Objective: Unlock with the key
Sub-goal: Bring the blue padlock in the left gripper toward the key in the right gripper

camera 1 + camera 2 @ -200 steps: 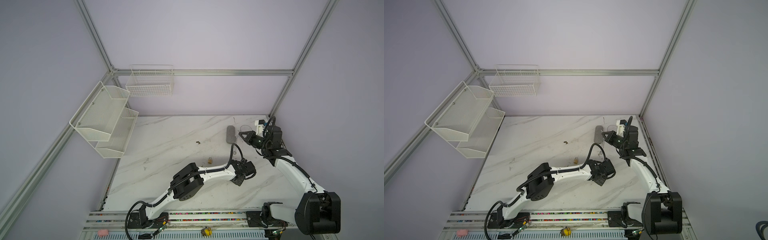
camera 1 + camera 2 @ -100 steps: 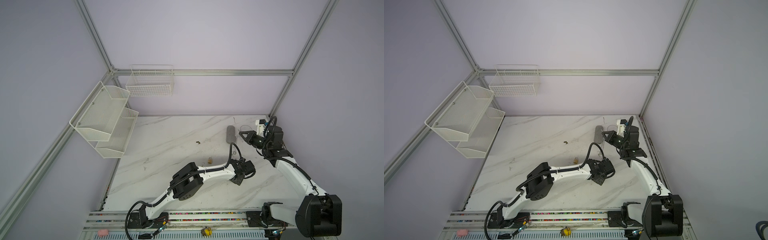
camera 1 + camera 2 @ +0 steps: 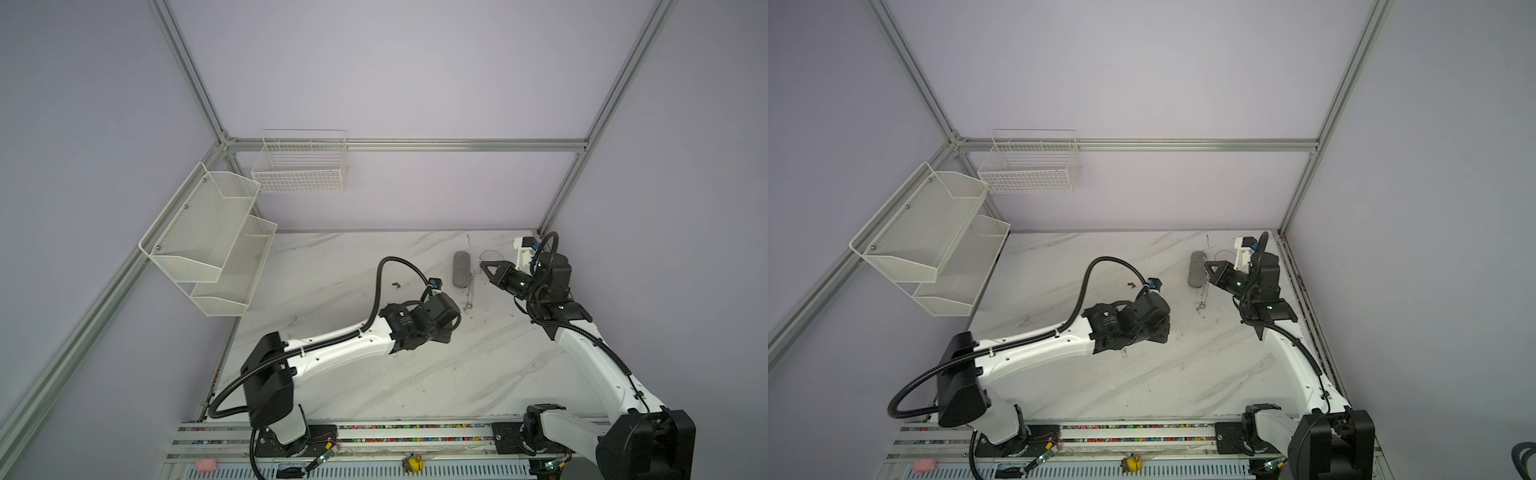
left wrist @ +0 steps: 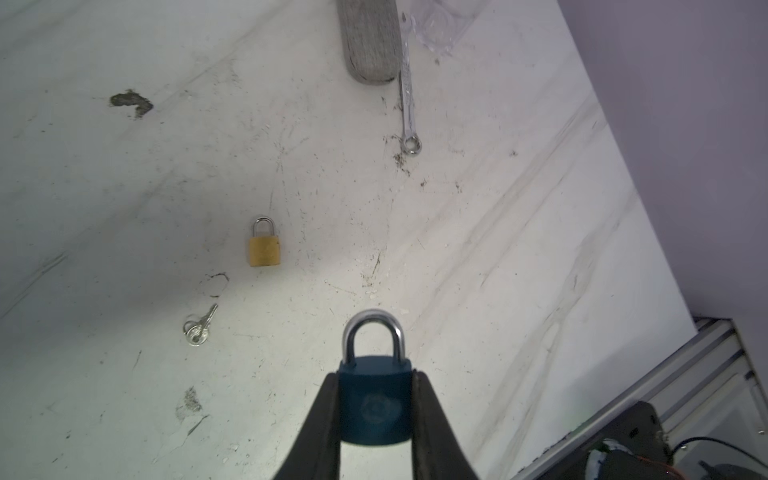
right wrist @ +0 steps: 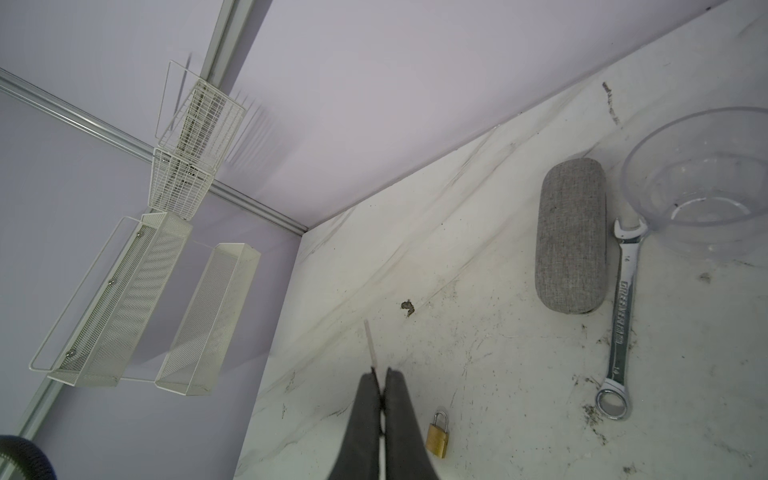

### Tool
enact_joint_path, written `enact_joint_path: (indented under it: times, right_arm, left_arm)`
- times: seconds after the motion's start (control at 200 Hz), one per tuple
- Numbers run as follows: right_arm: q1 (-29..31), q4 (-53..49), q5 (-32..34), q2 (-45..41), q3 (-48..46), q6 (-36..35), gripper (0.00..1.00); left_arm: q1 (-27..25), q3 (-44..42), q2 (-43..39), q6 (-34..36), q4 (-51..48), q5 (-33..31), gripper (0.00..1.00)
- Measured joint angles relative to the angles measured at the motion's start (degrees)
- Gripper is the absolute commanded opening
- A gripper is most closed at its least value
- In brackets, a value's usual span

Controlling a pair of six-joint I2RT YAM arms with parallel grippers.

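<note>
My left gripper (image 4: 376, 378) is shut on the body of a blue padlock (image 4: 375, 405), its silver shackle pointing away from the fingers. In a top view this gripper (image 3: 441, 336) hangs over the middle of the table. My right gripper (image 5: 382, 374) is shut on a key; its thin silver blade (image 5: 370, 345) sticks out past the fingertips. In both top views the right gripper (image 3: 483, 264) (image 3: 1206, 264) hovers at the far right, apart from the left one. A brass padlock (image 4: 264, 249) (image 5: 437, 440) and a second small key on a ring (image 4: 197, 328) lie on the marble.
A grey fabric case (image 3: 461, 269), a steel wrench (image 3: 470, 291) and a clear bowl (image 5: 706, 183) sit at the far right of the table. White wire baskets (image 3: 208, 232) hang on the left wall. The table's front rail (image 3: 374, 432) carries both arm bases.
The left jaws have narrowed onto the blue padlock, and the left wrist has moved left and away from the front edge, now covering the brass padlock in the top views. The right arm has barely shifted.
</note>
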Motion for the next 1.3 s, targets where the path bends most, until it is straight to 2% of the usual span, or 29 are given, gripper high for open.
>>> enact_joint_path:
  times: [0.175,0.355,0.625,0.885,1.055,1.3]
  right_arm:
    - [9.9,0.9,5.8,-1.1,0.0,-0.5,0.00]
    - [20.2,4.4,12.5,-1.7,-2.8,0.5,0.00]
    - [35.7,9.1,26.0,-1.3,-9.5,6.3,0.00]
    - [49.2,15.5,38.7,2.8,-9.6,9.0,0.00]
    - [52.9,18.6,43.1,6.0,-8.0,9.0,0.00]
    - [53.5,21.3,45.8,8.7,-5.0,8.4,0.00]
  left_arm:
    - [5.8,-12.4,-15.8,-7.9,7.4,-1.6,0.00]
    - [11.1,-17.6,-23.8,-16.7,12.9,-2.4,0.00]
    - [13.7,-19.0,-24.5,-28.5,16.9,-2.5,0.00]
    - [13.9,-19.0,-24.4,-34.3,18.1,-3.4,0.00]
    - [13.9,-19.0,-23.8,-35.3,17.8,-4.4,0.00]
    - [13.9,-19.0,-23.2,-35.8,17.0,-4.6,0.00]
